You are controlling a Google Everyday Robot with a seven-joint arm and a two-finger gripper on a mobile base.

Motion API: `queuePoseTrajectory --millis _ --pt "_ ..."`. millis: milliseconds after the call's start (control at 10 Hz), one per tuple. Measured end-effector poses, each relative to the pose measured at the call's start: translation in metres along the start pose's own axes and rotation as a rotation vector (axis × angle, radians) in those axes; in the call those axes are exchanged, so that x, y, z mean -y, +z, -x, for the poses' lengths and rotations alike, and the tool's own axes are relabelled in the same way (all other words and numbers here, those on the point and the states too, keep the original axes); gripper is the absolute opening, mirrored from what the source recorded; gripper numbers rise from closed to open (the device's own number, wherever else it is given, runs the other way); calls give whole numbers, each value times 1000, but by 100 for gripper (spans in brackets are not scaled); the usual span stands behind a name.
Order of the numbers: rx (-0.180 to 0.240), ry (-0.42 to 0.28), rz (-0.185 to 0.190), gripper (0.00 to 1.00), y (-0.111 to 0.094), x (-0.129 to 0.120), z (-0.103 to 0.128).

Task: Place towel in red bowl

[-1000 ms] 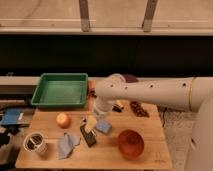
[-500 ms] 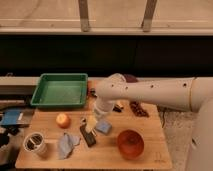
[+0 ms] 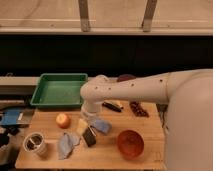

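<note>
The robot's white arm [image 3: 145, 90] reaches in from the right over the wooden table [image 3: 107, 159], and its gripper [image 3: 91, 116] hangs low above the middle of the board. How far it is open, and whether it has hold of anything, cannot be told. A blue sponge [image 3: 102, 125] lies just below and to the right of the gripper, touching or nearly touching it. The red bowl [image 3: 131, 144] stands further right and nearer the front edge, apart from the towel. Left of the gripper sits an orange fruit [image 3: 63, 120]; behind it to the left, a green tray [image 3: 60, 90]. Compared with half a second ago, the gripper has moved left; towel and bowl have barely shifted.
</note>
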Motion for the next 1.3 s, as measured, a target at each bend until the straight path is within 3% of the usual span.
queuePoseTrajectory --millis 200,600,1000,1300 --pt "-28 -75 22 80 24 -23 28" --pt "-78 -196 71 80 61 -68 42" --pt "-98 -234 99 80 82 -95 41" --pt "-105 -208 119 79 101 -96 40"
